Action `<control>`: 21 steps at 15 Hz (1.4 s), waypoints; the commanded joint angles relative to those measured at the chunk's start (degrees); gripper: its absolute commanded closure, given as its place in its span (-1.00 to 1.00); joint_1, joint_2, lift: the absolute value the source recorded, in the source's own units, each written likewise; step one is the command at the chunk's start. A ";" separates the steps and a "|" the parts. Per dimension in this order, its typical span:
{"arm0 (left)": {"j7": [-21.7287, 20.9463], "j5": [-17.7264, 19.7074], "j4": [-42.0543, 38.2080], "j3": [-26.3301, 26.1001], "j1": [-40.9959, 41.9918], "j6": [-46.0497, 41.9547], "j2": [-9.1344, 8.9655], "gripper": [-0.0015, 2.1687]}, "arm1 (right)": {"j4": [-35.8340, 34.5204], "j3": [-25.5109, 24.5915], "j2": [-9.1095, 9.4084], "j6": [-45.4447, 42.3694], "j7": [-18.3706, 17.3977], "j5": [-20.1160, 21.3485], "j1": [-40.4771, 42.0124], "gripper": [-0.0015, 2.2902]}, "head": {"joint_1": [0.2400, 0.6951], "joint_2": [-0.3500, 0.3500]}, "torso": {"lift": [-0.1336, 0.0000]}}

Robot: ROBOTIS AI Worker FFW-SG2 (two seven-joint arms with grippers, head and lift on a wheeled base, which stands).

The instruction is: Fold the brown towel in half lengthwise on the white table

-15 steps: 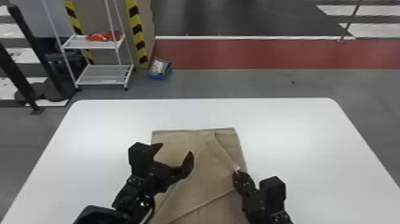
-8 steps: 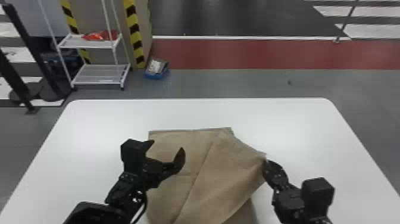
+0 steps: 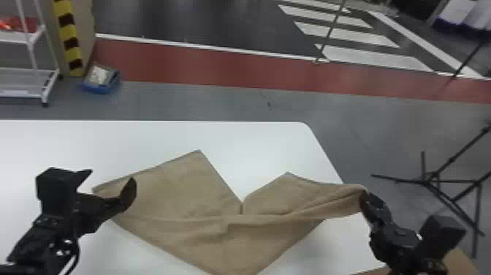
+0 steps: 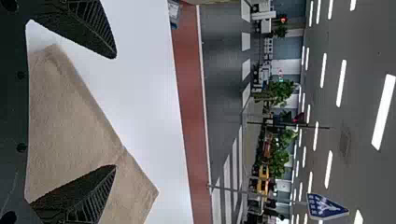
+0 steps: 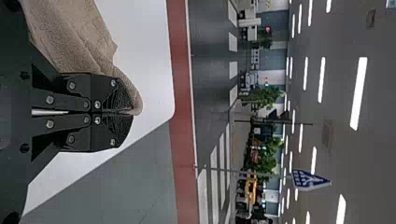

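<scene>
Brown cloth towel (image 3: 175,193) is now stretching rightward, skewed, right black pincer (image 5: 130,112) pinching its edge; left black pincer (image 3: 110,176) sitting spread; fold likely needing straightening.

The brown towel (image 3: 182,190) lies skewed and creased on the white table (image 3: 153,142), one end raised.

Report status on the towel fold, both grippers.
Right gripper shut on the brown towel's corner. Left gripper open, holding nothing. Towel skewed and creased on the white table, not folded lengthwise. Nothing seen blocking.
</scene>
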 commanded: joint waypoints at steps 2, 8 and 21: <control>-0.04 -0.57 1.34 -0.40 -0.42 0.12 0.07 -0.97 | 2.47 -7.83 0.05 6.08 3.12 -0.94 -5.13 0.16 | 1.00 -1.00 | 0.15; -3.47 -0.13 2.83 0.48 -0.07 2.75 0.25 -0.80 | 2.65 -4.49 0.05 4.32 4.18 0.38 -4.96 0.16 | 1.00 -1.00 | 0.15; -5.05 -0.93 9.25 0.39 -3.06 4.34 -0.28 -0.67 | 1.51 -4.06 0.05 2.21 7.16 -0.32 -2.23 0.16 | 1.00 -1.00 | 0.15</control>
